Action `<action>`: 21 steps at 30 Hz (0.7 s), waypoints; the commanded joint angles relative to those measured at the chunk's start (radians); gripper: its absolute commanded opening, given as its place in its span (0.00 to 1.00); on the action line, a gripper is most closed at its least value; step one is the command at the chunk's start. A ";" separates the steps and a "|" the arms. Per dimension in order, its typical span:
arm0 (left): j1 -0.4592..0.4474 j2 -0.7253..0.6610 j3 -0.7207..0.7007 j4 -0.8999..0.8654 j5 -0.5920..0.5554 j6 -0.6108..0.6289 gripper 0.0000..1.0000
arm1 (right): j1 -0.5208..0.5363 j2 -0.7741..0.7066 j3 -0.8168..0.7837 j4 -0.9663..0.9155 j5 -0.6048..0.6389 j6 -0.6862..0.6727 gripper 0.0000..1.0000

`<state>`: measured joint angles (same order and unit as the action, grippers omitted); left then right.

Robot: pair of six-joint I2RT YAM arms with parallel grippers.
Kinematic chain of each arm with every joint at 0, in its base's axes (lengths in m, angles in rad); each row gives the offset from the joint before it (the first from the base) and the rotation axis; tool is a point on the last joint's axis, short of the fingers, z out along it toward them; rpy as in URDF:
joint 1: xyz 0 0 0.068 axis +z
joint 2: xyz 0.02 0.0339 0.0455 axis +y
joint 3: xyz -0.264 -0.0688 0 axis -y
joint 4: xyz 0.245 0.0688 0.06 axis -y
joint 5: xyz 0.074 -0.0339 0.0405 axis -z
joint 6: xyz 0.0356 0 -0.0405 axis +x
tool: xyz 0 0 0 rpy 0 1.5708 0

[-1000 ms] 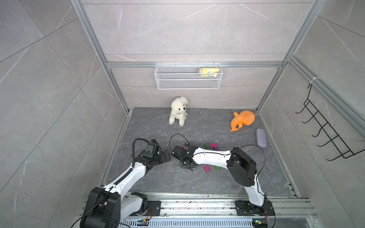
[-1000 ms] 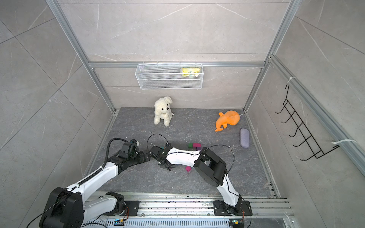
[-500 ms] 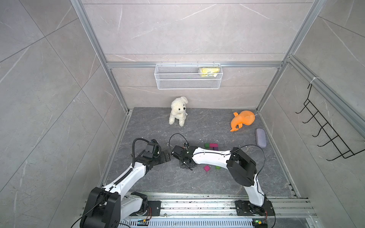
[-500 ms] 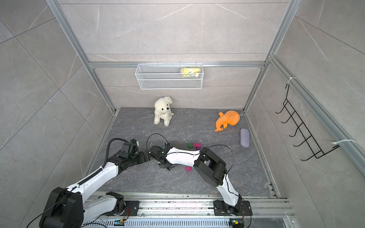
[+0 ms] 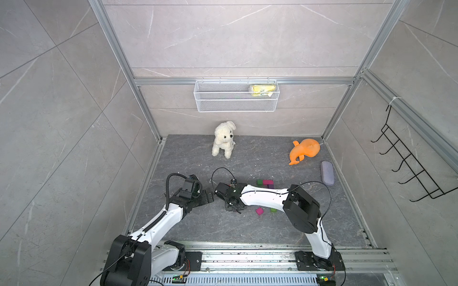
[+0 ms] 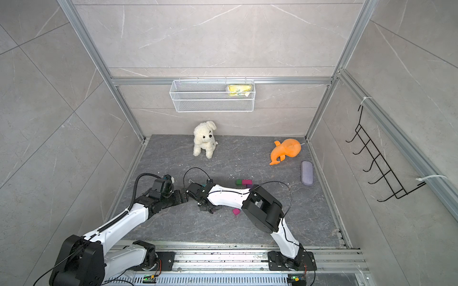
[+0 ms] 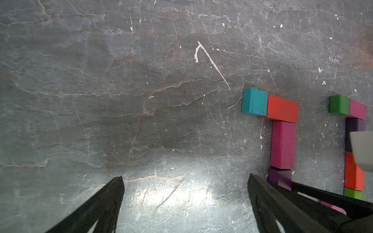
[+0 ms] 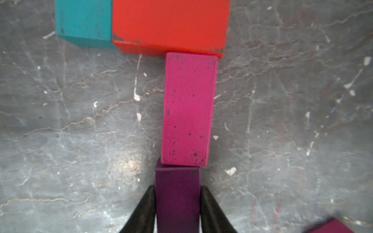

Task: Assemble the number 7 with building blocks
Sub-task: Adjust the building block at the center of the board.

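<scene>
In the right wrist view a teal block (image 8: 83,19) and a red block (image 8: 170,24) form a short bar, and a magenta block (image 8: 188,109) runs down from the red one's end. My right gripper (image 8: 177,188) is shut on a purple block (image 8: 178,177) whose end touches the magenta block, slightly off line. The left wrist view shows the same number 7 (image 7: 282,141) beside my open left gripper (image 7: 185,176), which holds nothing. In both top views the two grippers (image 5: 205,196) (image 5: 233,205) sit close together low over the floor.
A second column of green, magenta, purple and red blocks (image 7: 354,173) lies beyond, partly under my right arm (image 5: 265,198). A loose magenta block (image 5: 259,211) lies near it. A plush dog (image 5: 223,138), an orange toy (image 5: 304,151) and a grey-lilac case (image 5: 327,172) stand further back.
</scene>
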<state>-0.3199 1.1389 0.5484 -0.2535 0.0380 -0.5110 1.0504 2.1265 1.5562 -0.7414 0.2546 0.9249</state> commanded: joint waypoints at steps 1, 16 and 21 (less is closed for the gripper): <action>0.007 -0.022 -0.001 0.009 0.024 0.024 1.00 | -0.008 0.022 0.023 -0.030 0.023 0.026 0.39; 0.007 -0.030 -0.005 0.005 0.023 0.025 1.00 | -0.010 0.026 0.039 -0.037 0.029 0.025 0.47; 0.007 -0.037 -0.006 -0.003 0.019 0.027 1.00 | -0.008 0.001 0.018 0.001 0.042 0.027 0.47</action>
<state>-0.3199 1.1263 0.5446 -0.2573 0.0391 -0.5053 1.0439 2.1284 1.5707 -0.7528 0.2699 0.9432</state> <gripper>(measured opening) 0.996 0.472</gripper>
